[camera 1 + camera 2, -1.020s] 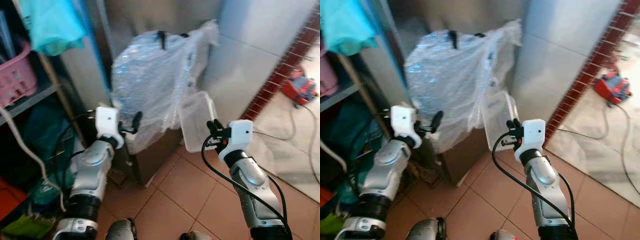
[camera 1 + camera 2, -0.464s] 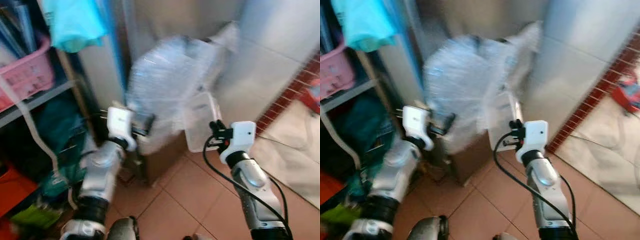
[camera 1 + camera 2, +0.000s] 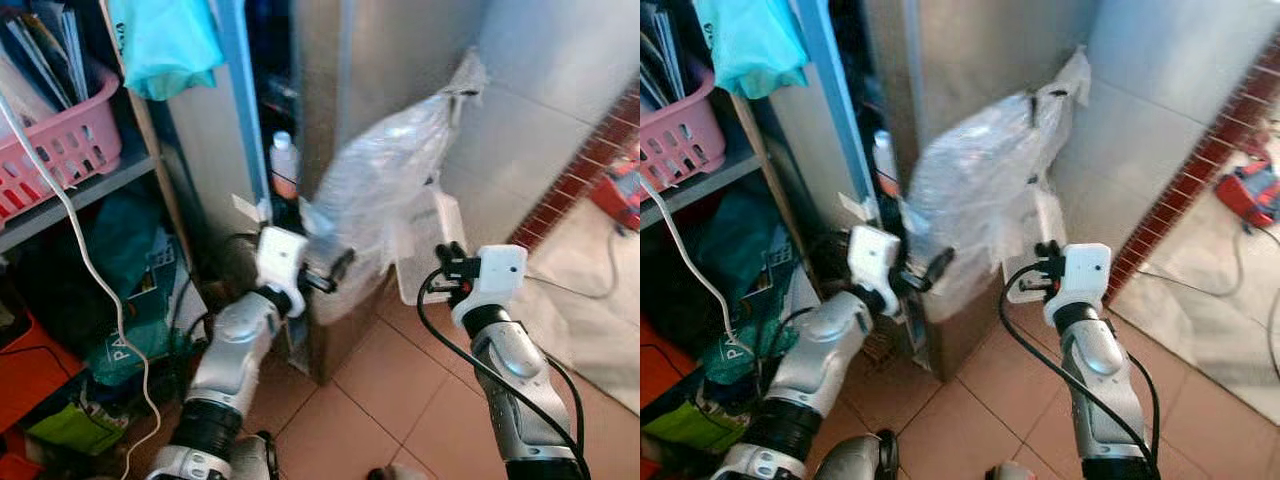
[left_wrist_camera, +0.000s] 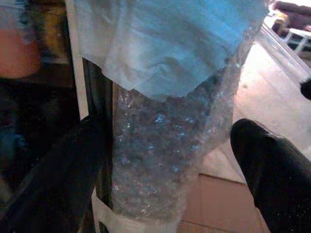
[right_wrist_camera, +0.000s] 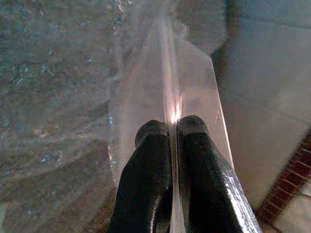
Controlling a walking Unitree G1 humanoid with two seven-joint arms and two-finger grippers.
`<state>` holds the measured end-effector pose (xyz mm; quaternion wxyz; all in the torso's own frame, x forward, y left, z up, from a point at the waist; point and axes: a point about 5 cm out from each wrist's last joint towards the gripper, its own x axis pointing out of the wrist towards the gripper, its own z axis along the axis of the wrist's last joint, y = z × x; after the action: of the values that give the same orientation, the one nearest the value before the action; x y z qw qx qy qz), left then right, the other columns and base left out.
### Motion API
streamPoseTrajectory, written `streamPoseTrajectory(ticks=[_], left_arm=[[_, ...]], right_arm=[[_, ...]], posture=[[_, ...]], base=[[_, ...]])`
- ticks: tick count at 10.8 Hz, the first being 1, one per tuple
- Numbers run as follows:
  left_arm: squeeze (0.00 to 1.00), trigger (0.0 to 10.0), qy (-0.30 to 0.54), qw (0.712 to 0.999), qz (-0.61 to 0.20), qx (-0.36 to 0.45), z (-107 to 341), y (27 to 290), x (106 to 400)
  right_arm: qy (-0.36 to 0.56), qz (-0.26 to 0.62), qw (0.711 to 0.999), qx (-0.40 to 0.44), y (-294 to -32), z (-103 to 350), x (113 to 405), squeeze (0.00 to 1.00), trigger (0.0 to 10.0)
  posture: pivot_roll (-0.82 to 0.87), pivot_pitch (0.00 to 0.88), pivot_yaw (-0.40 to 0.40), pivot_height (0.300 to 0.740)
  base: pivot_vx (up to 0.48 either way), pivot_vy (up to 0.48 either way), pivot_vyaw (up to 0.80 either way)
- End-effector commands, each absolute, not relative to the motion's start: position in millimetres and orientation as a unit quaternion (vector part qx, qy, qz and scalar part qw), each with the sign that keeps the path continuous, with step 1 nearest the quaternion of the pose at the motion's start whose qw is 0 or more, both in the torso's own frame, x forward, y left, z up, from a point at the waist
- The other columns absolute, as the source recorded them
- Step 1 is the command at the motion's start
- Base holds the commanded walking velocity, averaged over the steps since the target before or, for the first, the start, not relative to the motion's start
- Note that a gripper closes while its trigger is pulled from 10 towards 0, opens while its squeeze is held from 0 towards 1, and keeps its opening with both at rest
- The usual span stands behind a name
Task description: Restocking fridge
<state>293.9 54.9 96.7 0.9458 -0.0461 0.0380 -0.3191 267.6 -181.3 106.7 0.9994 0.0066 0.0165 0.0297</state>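
Clamped together on the thin edge of a clear plastic tray (image 5: 167,111) are the two black fingers (image 5: 146,184) of the right gripper (image 3: 447,268), as seen in the right wrist view; the tray is held upright beside the stainless fridge door (image 3: 400,70), just in front of the pale wall panel (image 3: 560,90). Spread wide apart are the fingers (image 4: 272,170) of the left gripper (image 3: 330,275), and nothing is gripped between them; a bundle of bubble wrap (image 4: 165,160) is seen between and beyond them in the left wrist view. The bubble wrap (image 3: 385,190) is draped over the front of the fridge door, with its upper end bunched high against the door's edge. The door is swung partly open, and through the gap a bottle with a white cap (image 3: 284,165) is seen on a shelf inside the dark fridge interior.

To the robot's left, a shelving unit (image 3: 90,190) is found, on which a pink basket (image 3: 65,150) is set; a turquoise bag (image 3: 160,45) is hung above it and a white cable (image 3: 95,280) is trailed down across its front. Brown floor tiles (image 3: 400,400) are seen below both silver arms. At the far right, a red object (image 3: 618,190) is lain on the lighter floor beside a band of red tiles (image 3: 580,165).
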Motion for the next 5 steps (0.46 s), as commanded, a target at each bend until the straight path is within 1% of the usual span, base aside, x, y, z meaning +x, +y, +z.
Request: streamPoseTrajectory(ticks=[1, 3, 4, 5], left_arm=[[0.00, 10.0, 0.081, 0.938, -0.335, -0.031, 81.1, 45.8, 288.6], [0.00, 10.0, 0.066, 0.936, -0.343, -0.046, 85.3, 45.6, 290.5], [0.00, 10.0, 0.063, 0.936, -0.343, -0.040, 86.2, 45.0, 291.7], [0.00, 10.0, 0.061, 0.935, -0.348, -0.039, 86.4, 42.2, 291.7]], right_arm=[[-0.008, 0.010, 1.000, 0.006, -185.4, 119.1, 269.9, 0.00, 10.0], [-0.008, 0.000, 1.000, 0.000, -187.4, 118.2, 269.5, 0.00, 10.0], [-0.011, -0.001, 1.000, -0.005, -187.6, 118.8, 269.2, 0.00, 10.0], [-0.016, -0.009, 1.000, -0.009, -188.9, 120.5, 268.9, 0.00, 10.0]], posture=[[-0.10, 0.087, 0.018, 0.740], [-0.11, 0.080, 0.024, 0.740], [-0.11, 0.077, 0.025, 0.740], [-0.12, 0.073, 0.028, 0.740]], base=[[0.000, 0.000, 0.00], [0.000, 0.000, -0.80], [0.000, 0.000, -0.80], [0.251, 0.000, -0.56]])
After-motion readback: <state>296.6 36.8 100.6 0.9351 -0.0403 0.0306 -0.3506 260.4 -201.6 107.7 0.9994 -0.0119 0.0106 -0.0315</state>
